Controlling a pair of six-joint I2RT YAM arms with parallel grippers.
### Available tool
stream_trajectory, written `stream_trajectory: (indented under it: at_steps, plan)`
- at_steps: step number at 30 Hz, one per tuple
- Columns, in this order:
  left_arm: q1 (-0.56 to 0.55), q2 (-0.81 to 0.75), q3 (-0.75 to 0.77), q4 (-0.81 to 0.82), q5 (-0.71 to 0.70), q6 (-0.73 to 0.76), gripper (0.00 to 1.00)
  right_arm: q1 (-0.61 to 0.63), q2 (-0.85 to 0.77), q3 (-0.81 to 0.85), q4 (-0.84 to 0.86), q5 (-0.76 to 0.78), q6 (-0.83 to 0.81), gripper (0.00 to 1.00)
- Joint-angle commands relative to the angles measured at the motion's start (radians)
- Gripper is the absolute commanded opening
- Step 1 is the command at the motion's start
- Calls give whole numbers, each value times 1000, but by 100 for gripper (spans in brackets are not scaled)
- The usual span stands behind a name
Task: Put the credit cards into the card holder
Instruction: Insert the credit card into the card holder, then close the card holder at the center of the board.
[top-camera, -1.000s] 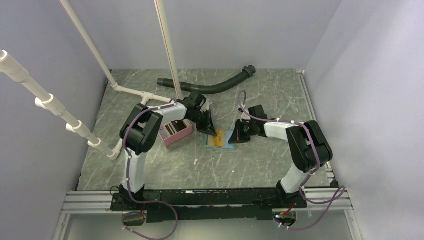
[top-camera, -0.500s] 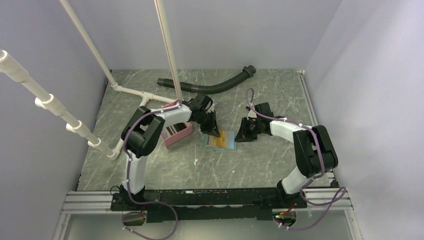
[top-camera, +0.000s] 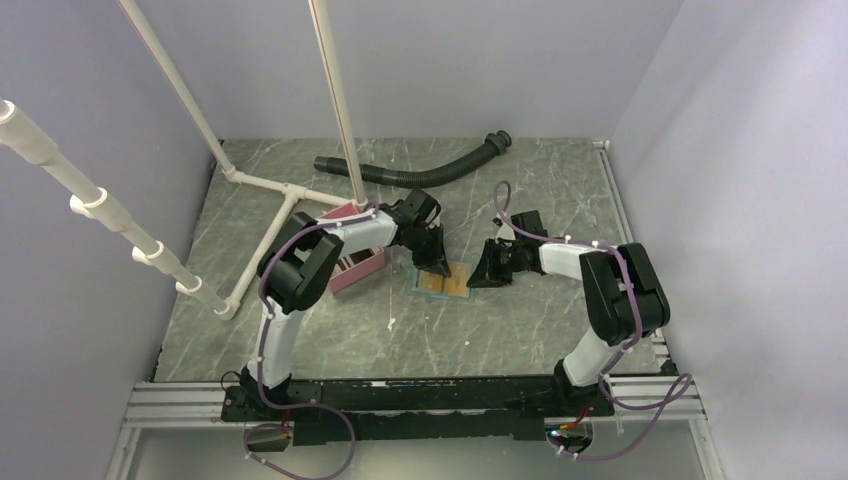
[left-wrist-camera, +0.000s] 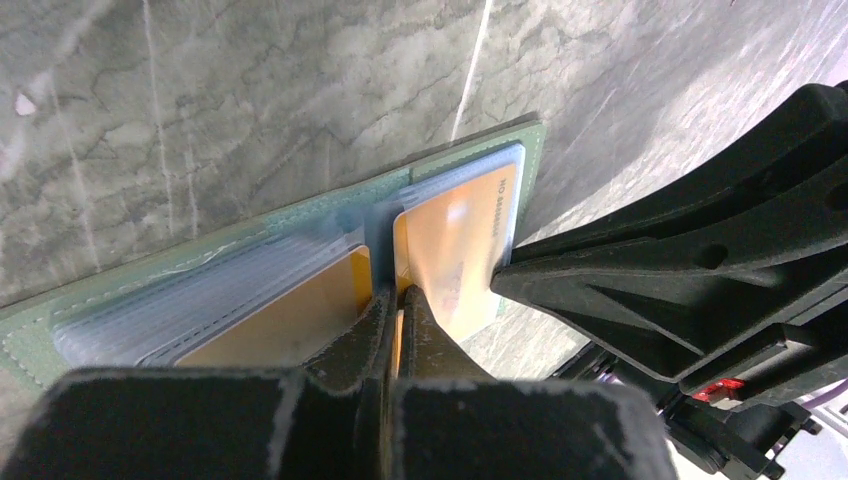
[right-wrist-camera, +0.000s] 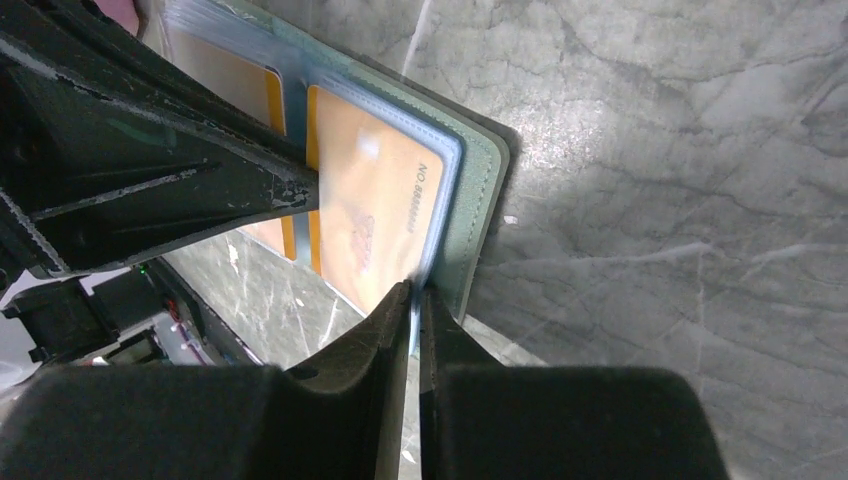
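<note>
The holder (top-camera: 461, 290) lies mid-table with an orange card (top-camera: 439, 284) showing. The left gripper (top-camera: 439, 270) meets it from 11 o'clock, the right gripper (top-camera: 477, 279) from 3 o'clock. A pink box (top-camera: 362, 268) sits at its 9 o'clock.

card holder (right-wrist-camera: 478, 205): matt pale green-blue leather-like cover, stitched rim, with clear glossy plastic sleeves. credit cards (right-wrist-camera: 370, 210): smooth orange plastic, shiny. table (right-wrist-camera: 650, 200): grey marbled stone-look top, low sheen. left gripper (left-wrist-camera: 397, 300), right gripper (right-wrist-camera: 415, 295): matt black plastic, slightly grainy.

Overhead, two wrists near card holder (right-wrist-camera: 482, 200)
</note>
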Motion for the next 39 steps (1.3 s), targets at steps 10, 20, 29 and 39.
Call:
stream_trajectory:
  at_steps: [10, 20, 29, 39]
  plan:
    - [-54, 78, 48, 77, 60, -60, 8, -8, -55, -27, 68, -35, 43, 9]
    - [-65, 11, 160, -101, 75, 81, 44, -51, -218, -1, -185, 275, -98, 16]
    - [-11, -232, 116, -343, -49, 276, 68, 12, -220, 33, -79, 53, -54, 30]
    - [28, -197, 94, -411, -244, 387, 70, 44, -66, 37, -42, 114, -42, 22]
